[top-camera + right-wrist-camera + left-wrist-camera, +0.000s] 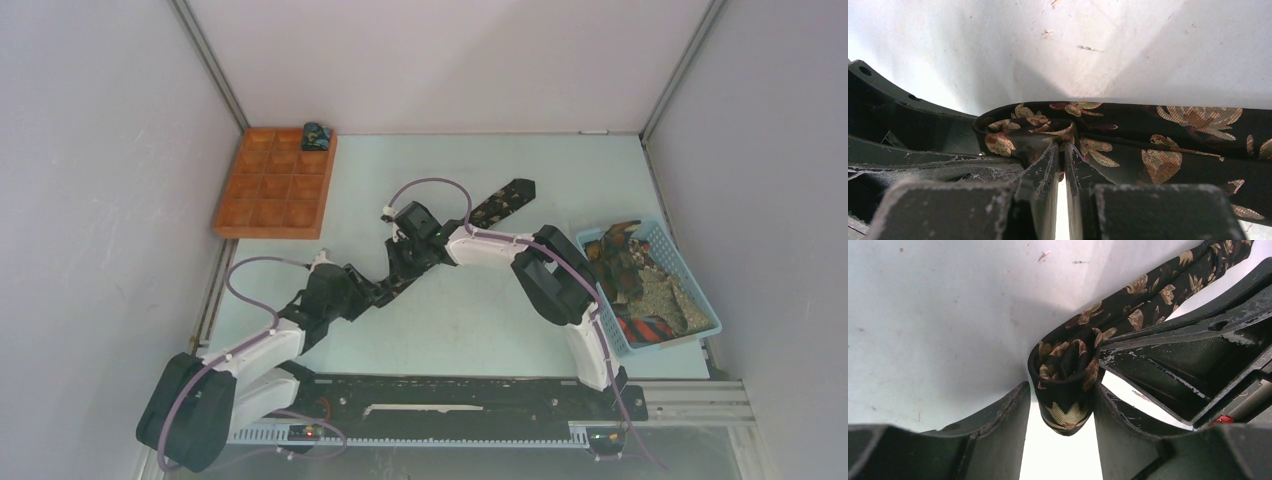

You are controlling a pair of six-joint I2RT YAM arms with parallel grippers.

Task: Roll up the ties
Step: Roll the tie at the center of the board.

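nearest the left wrist camera, the two dark fingers [998, 415] of the left gripper [1060, 390] are seen standing apart, with the rolled start of the black tie [1148, 295] set between them. the roll is touched by the right-hand finger. whether it is pressed by the other finger cannot be told, so a firm grip cannot be confirmed. the tie's tan leaf pattern is shown on the coil, and the rest of its length is laid flat over the pale table [470, 320] toward the far right.

the right gripper [1062, 147] is seen with its fingers set almost together, clamped on a fold of the same tie just beside the roll. from above, both grippers are found close together near the middle of the table, and the tie's free end is seen beyond them on the far side.

an orange tray [265, 232] is placed at the far left, and one rolled tie [317, 135] is held in its far right compartment. a blue basket [665, 343] is set at the right edge, and several more ties [630, 275] are heaped loose in it.
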